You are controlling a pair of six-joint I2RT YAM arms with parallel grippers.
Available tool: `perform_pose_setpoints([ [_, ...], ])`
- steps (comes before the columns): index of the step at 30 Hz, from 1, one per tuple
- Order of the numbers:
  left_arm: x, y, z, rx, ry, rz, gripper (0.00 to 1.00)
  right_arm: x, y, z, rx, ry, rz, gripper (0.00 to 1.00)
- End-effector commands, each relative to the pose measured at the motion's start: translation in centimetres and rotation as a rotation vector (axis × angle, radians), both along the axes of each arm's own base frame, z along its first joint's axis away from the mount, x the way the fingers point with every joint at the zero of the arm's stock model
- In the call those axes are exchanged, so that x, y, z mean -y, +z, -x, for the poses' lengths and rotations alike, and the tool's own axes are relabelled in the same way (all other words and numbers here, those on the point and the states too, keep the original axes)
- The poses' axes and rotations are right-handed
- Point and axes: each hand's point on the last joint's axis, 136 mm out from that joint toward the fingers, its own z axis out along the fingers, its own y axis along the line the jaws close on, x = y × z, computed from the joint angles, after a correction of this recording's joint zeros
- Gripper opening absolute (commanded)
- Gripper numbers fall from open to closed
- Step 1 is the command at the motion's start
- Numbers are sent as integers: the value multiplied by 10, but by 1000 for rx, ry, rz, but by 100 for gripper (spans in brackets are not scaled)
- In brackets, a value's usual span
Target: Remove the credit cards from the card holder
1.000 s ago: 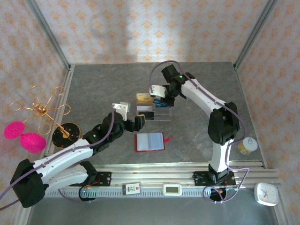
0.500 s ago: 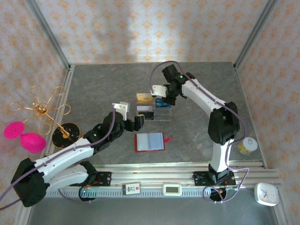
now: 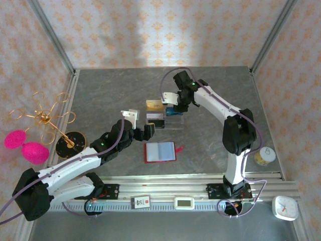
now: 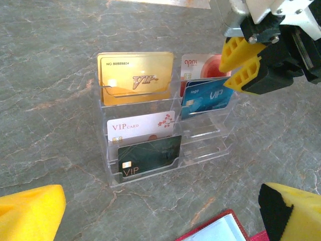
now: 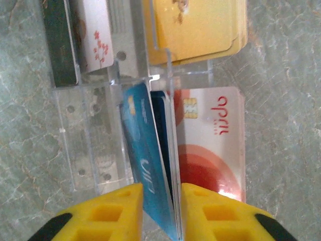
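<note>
A clear acrylic tiered stand [image 3: 165,122] sat on a grey, marble-patterned worktop [image 3: 215,90]; everything below is placed from that stand. The card holder [image 3: 159,151], a dark red wallet, lay open and flat just on the near side of the stand, apart from it, with its pale inner sleeves facing up (whether any card sat in those sleeves could not be told).

In the left wrist view, the stand's left column held cards in three tiers. A stack of gold VIP cards [image 4: 136,78] was in the back tier. A white VIP card [image 4: 140,128] with red blossoms was in the middle tier. A dark credit card [image 4: 149,156] stood upright in the front tier. In the stand's right column, a white-and-red card [image 4: 199,63] stood at the back, and a blue VIP card [image 4: 206,98] leaned just in front of it.

The right pincer [image 4: 239,64] hung over the stand's right column, at the top edge of the blue VIP card. In the right wrist view its yellow fingers [image 5: 115,211] stood narrowly apart, with that card's edge and a darker card behind it between them. Whether they pressed on the cards or stood loose could not be told.

The left pincer [image 4: 160,213] was spread wide, well above the worktop, by the near left corner of the stand.
</note>
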Motion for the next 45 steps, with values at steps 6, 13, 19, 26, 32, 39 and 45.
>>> perform_pose_setpoints([
  [6, -2, 22, -3, 62, 18, 78, 99, -29, 65, -1, 55, -25, -238, 33],
  [13, -4, 22, 7, 66, 29, 189, 99, -72, 116, 26, 7, -81, -577, 34],
  [19, -21, 23, 17, 76, 84, 251, 99, -93, 121, 37, -63, -360, -872, 37],
  [26, -34, 4, 34, 36, 104, 272, 99, -95, 41, 95, -209, -646, -811, 43],
  [32, -32, -23, 43, -44, 90, 294, 99, -85, -18, 154, -311, -730, -730, 42],
  [39, -41, -34, 48, -36, 114, 297, 99, -115, -61, 195, -384, -663, -653, 40],
  [45, -44, -35, 49, -46, 124, 277, 99, -121, -98, 202, -297, -682, -500, 40],
])
